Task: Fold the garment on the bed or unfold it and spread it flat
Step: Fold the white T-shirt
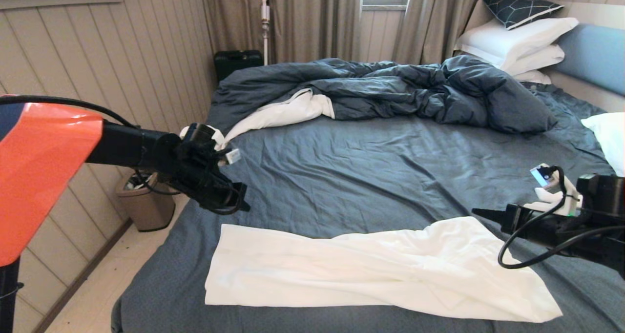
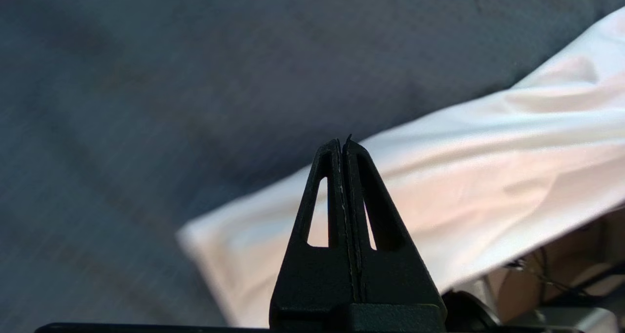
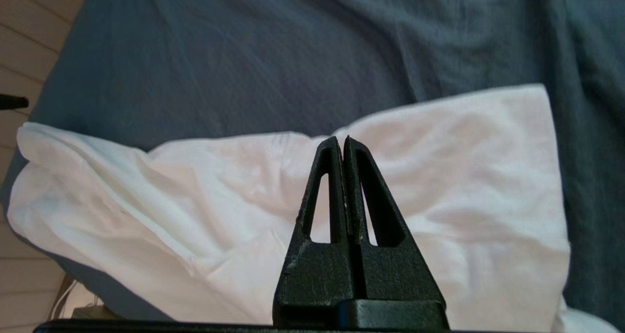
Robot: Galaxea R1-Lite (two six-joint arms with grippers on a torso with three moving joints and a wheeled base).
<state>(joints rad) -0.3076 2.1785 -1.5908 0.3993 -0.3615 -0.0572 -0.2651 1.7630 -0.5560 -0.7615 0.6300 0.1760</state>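
White garment point(image 1: 376, 269) lies folded into long band across near end of bed point(image 1: 371, 176), on slate-blue sheet, bit wrinkly. Left gripper point(image 1: 241, 198) hangs above its left end, jaws pressed together, nothing in them. Right gripper point(image 1: 481, 212) same deal over right end, closed, empty. Rumpled duvet point(image 1: 415, 89) further back.

No text, label, brand, number or sign can be read anywhere here.
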